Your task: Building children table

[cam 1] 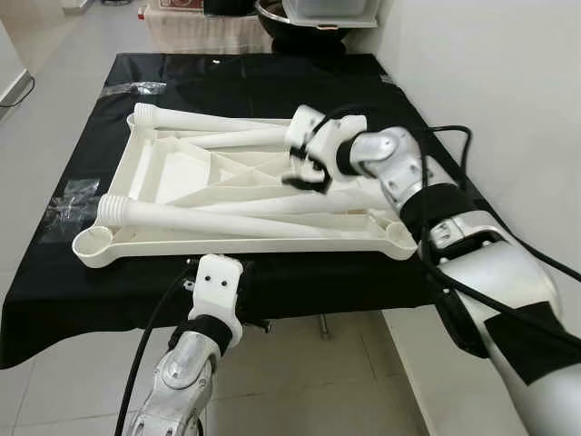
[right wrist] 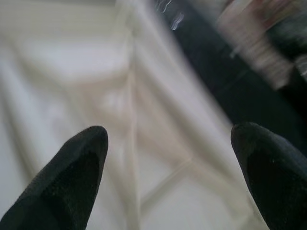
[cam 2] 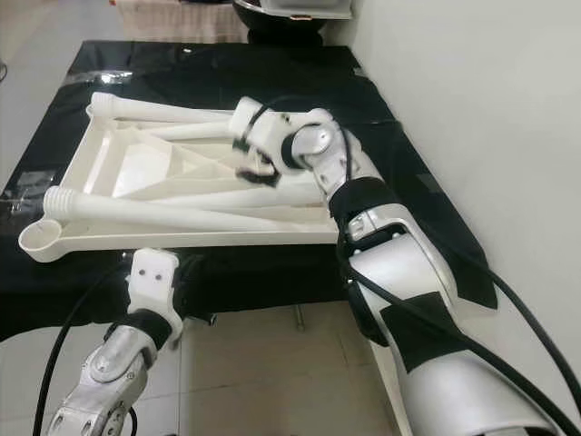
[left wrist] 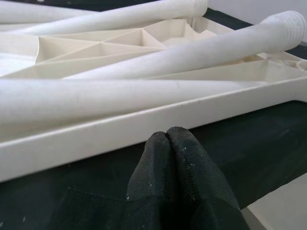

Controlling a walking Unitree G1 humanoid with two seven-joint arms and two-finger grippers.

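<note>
On the black cloth (cam 1: 272, 73): white tabletop (cam 1: 182, 182) upside down, loose legs (cam 1: 218, 214) lying across it
Right gripper (right wrist: 168, 158) spread over its middle; left gripper (left wrist: 169, 139) closed beside its near edge

Both head views are evenly and softly lit, bright without hard shadows. The white table top (cam 1: 245, 195) looks nearly overexposed against the black cloth (cam 1: 272, 82), which swallows detail but catches pale glare near its far edge. The right gripper (cam 1: 304, 173) is smeared by motion blur in the head views. The right wrist view is heavily blurred overall, its fingertips (right wrist: 72, 177) dark, soft shapes. The left wrist view is sharper: the fingertips (left wrist: 177, 163) show fabric texture, while the white parts behind fall gently out of focus.
</note>
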